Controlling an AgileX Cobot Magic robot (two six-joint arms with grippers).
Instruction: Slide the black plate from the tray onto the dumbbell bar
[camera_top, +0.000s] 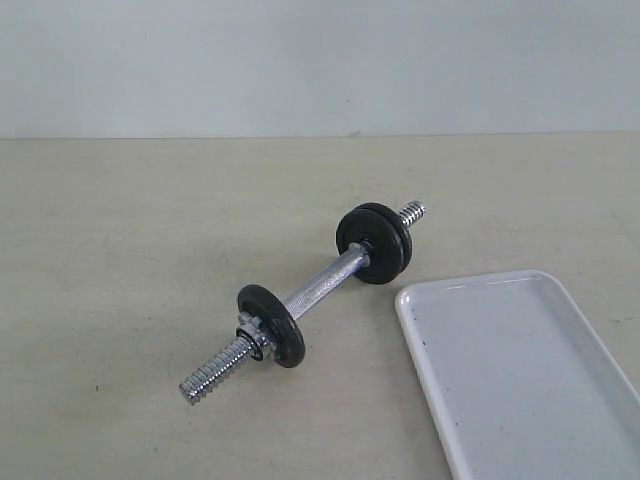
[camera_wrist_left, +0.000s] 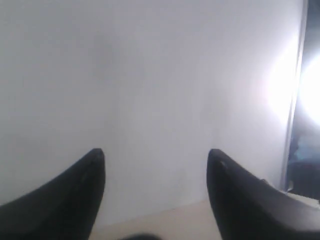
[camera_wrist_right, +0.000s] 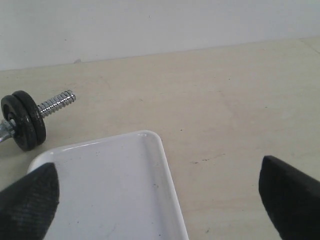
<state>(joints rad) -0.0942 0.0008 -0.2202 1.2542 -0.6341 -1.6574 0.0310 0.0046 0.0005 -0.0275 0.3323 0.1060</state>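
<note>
- Dumbbell bar (camera_top: 318, 290): chrome rod lying flat on the table (camera_top: 130, 250), set on a diagonal. One coarse threaded end points toward the near left, the other toward the far right. The middle is knurled.
- Black plate (camera_top: 400, 250): on the dumbbell bar at its far right end, standing on edge. It is the outer of two matching black discs pressed face to face, with the bare threaded tip sticking out just past it. It is clear of the tray. In the right wrist view the black plate (camera_wrist_right: 34, 125) shows beside the same threaded tip.
- Inner disc (camera_top: 362, 240): touching the black plate on the side toward the knurled middle.
- Single disc (camera_top: 275, 325): black, on the near left part of the bar.
- Nut (camera_top: 250, 333): chrome, against the single disc's outer face, with threaded rod running on beyond it.
- Tray (camera_top: 405, 300): glossy white with a low rim and rounded corners, on the table just right of the bar's far end and not touching it. A few dark specks mark its floor.
- Left end effector (camera_wrist_left: 156, 152): fingers about half open, gripping nothing, facing a pale wall (camera_wrist_left: 150, 75) above a strip of table.
- Right end effector (camera_wrist_right: 157, 165): fingers spread wide, gripping nothing, poised over the tray (camera_wrist_right: 110, 185) corner.
</note>
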